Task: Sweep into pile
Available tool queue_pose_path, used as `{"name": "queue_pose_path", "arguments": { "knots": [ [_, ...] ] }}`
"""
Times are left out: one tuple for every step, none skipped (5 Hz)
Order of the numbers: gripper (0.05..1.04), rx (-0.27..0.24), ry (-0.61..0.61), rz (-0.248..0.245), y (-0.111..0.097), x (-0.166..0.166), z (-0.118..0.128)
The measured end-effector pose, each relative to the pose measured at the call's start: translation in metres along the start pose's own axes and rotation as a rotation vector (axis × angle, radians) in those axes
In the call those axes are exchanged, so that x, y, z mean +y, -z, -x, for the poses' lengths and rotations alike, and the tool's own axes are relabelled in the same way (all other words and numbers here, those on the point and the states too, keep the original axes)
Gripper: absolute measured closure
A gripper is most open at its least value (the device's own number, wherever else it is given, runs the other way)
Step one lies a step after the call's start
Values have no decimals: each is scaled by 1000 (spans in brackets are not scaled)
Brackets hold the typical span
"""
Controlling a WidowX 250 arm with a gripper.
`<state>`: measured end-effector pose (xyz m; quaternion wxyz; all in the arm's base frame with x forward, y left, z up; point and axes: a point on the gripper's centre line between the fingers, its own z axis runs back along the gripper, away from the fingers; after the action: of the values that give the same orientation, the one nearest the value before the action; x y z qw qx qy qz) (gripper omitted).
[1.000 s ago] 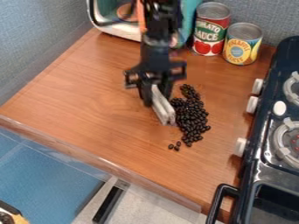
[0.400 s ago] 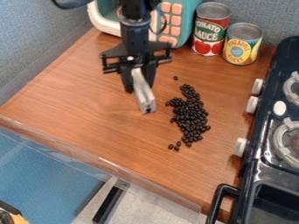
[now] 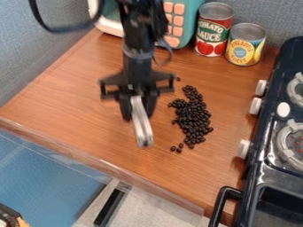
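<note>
Camera view, claw: we see it (image 3: 137, 114) left of the beans, its fingers pressed in on a pale bar (image 3: 141, 125).
Bar: it hangs down toward the near side; we cannot tell whether its tip touches the desk (image 3: 77, 104). It looks stiff and light, best gripped by its upper end so the flat length can sweep.
Beans: the dark beans (image 3: 193, 119) lie right of the bar in a long heap, with a few loose at the near end and one beyond the far end. We judge them light, hard and quick to roll, so we'd push them low and slowly rather than pinch them.
Far side: a red can (image 3: 213, 33) and a yellow-and-blue can (image 3: 245, 48), beside a teal box (image 3: 193, 20).
Right: a black stove (image 3: 264, 174).
</note>
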<state>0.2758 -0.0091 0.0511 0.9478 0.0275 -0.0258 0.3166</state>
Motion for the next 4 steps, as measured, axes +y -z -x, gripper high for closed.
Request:
{"name": "queue_pose_path", "arguments": {
  "knots": [
    [698, -11, -25, -6, 8, -6, 6],
    [699, 31, -84, -43, 24, -12, 15],
    [699, 100, -202, -61, 35, -22, 17],
    [699, 179, -295, -98, 35, -27, 21]
  ]
}}
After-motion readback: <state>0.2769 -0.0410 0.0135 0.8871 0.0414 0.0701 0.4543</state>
